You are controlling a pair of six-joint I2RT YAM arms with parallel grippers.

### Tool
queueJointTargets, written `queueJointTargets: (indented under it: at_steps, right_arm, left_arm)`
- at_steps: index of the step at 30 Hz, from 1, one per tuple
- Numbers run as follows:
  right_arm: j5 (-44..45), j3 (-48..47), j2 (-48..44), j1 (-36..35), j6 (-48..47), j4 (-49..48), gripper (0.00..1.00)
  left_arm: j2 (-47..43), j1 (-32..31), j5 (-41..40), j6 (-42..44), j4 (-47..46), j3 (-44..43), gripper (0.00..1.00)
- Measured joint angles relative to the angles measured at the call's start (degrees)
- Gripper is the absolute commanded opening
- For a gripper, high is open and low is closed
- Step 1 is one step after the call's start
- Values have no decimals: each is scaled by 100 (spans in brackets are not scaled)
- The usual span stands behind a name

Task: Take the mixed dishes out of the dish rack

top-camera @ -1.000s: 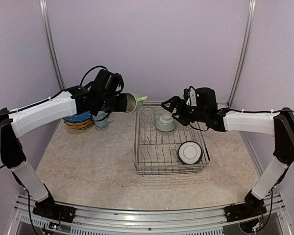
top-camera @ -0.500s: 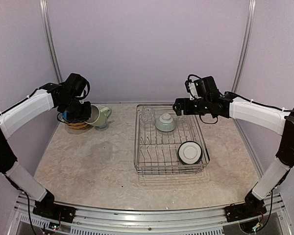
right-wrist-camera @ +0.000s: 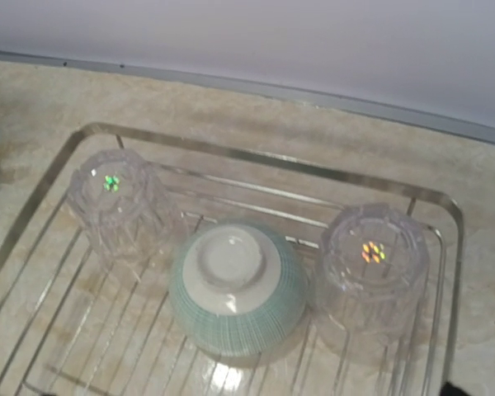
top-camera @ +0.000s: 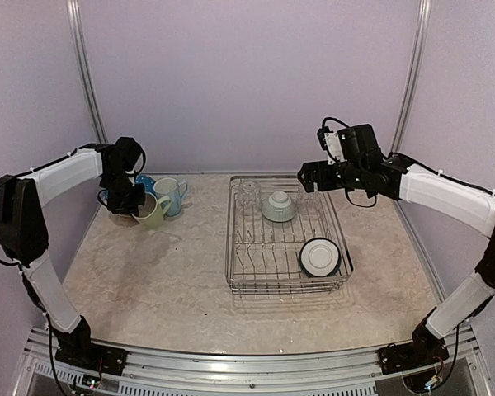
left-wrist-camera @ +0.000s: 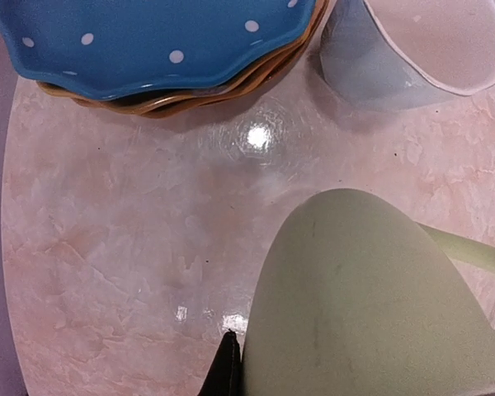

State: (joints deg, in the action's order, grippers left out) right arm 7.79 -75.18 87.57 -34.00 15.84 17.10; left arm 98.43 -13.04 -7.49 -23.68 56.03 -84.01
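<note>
Left wrist view: the left gripper point(left-wrist-camera: 228, 373) is pinching the wall of the green mug point(left-wrist-camera: 363, 305), jaws pressed close together on it. From above, the mug is hanging tilted at the table's far left, just beside the blue mug point(top-camera: 172, 195). Whether it is touching the table I cannot tell. Behind both, the dotted plate point(left-wrist-camera: 148, 41) is sitting on top of the orange plates point(left-wrist-camera: 190, 97).

The right gripper point(top-camera: 308, 176) is hovering spread wide and holding nothing, over the far end of the rack point(top-camera: 231, 247). Below it, a ribbed bowl point(right-wrist-camera: 235, 289) is lying upside down between two upturned glasses point(right-wrist-camera: 120, 206). A white plate point(top-camera: 320, 256) is standing on edge near the rack's right corner.

The table point(top-camera: 165, 280) is glossy beige marble, reflecting lamp light. Lilac walls point(top-camera: 247, 74) are closing in the far side.
</note>
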Motion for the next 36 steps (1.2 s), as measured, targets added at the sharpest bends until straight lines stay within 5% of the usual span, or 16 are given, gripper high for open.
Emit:
queueJointTargets:
  at_steps: [14, 36]
  right_arm:
    - [20, 201, -234, 0, -20, 146, 98]
    - [-11, 273, -240, 0, -20, 140, 98]
  left_arm:
    - [1224, 225, 66, 15, 4, -737, 0]
    - [1582, 282, 157, -50, 146, -1207, 32]
